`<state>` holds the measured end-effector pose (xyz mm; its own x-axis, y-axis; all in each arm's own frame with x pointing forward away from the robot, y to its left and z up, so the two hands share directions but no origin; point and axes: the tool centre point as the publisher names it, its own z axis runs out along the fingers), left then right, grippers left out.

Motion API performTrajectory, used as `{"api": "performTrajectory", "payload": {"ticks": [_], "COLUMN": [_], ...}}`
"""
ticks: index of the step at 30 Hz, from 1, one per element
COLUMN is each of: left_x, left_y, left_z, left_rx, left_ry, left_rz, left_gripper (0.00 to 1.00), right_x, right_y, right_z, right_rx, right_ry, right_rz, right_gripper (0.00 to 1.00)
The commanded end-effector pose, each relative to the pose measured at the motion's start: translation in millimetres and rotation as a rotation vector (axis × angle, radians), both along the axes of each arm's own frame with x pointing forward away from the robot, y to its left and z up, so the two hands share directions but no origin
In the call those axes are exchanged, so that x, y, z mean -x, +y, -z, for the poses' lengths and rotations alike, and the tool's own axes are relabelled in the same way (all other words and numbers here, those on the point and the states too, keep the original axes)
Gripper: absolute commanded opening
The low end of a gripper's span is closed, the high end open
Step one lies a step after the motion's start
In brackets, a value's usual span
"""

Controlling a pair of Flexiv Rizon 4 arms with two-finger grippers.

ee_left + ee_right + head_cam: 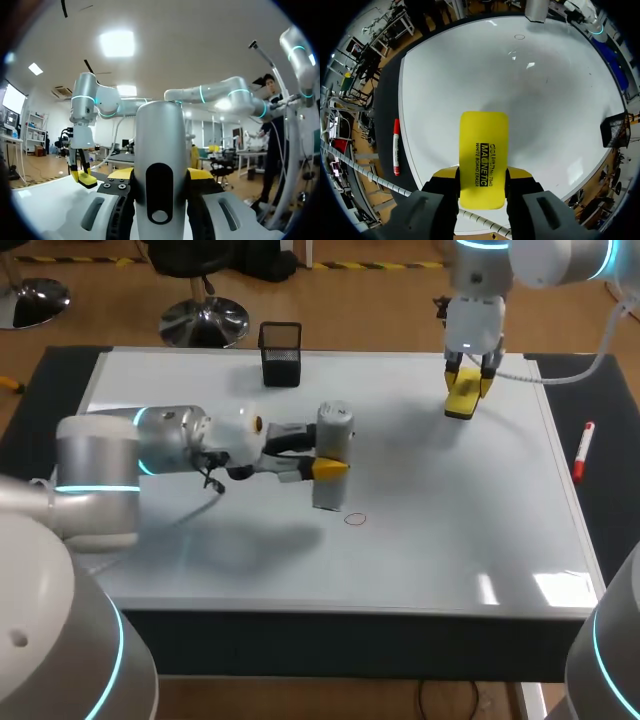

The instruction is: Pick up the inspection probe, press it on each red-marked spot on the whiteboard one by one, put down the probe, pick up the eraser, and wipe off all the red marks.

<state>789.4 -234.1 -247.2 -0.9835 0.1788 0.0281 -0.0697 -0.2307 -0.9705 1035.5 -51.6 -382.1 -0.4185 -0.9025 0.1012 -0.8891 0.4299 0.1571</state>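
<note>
Near the middle of the whiteboard (450, 530), the left gripper (160, 175) is pinching the inspection probe (333, 445) from both sides, yellow tips pressing on its barrel. Probe is being held upright with its foot clear of the board, just beside the one red mark (355, 519) that is showing: beside it, not on it. At the far right of the board, the right gripper (482, 177) is clamping the eraser (462, 398) between its fingers and holding it flat, wiping face down, above the surface. It is not touching.

Progress, as a judgement:
- Probe pickup is done.
- Pressing is looking under way or nearly finished, since only a single mark is showing.
- Putting the probe down is not yet done.
- Eraser pickup is already done, by the other arm.
- Wiping is left, at least for the mark by the probe.

Materials:
- Probe is reading as a smooth brushed-metal cylinder with a rounded top and a black oblong slot on the side facing the wrist.
- Eraser is a flat yellow rectangular block with rounded corners and a hard, plastic-looking back.
- Board is glossy white and throwing ceiling-light glare.
- Mark is a thin, small red ring.

On the dark strip right of the board a red-capped marker (583, 450) is lying. A black mesh pen cup (281, 353) is sitting at the far edge.
</note>
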Motion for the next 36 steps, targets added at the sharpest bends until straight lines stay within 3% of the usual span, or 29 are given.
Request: {"api": "performTrajectory", "payload": {"ticks": [1,10,36], "left_x": [-6.6,-6.3,-6.6], "left_y": [-16,-33,-48], "left_z": [11.3,24.8,52.3], "left_rx": [0.02,0.034,-0.049], "left_ry": [0.002,0.017,-0.006], "left_rz": [0.009,0.006,0.012], "left_gripper": [0.0,0.0,0.0], "right_x": [0.2,0.2,0.2], "right_y": [-1,-1,-1], "right_z": [-2,-2,-2], "right_rx": [0.003,0.003,0.003], "right_ry": [-0.002,-0.002,-0.002], "right_rz": [-0.002,-0.002,-0.002], "right_gripper": [0.0,0.0,0.0]}}
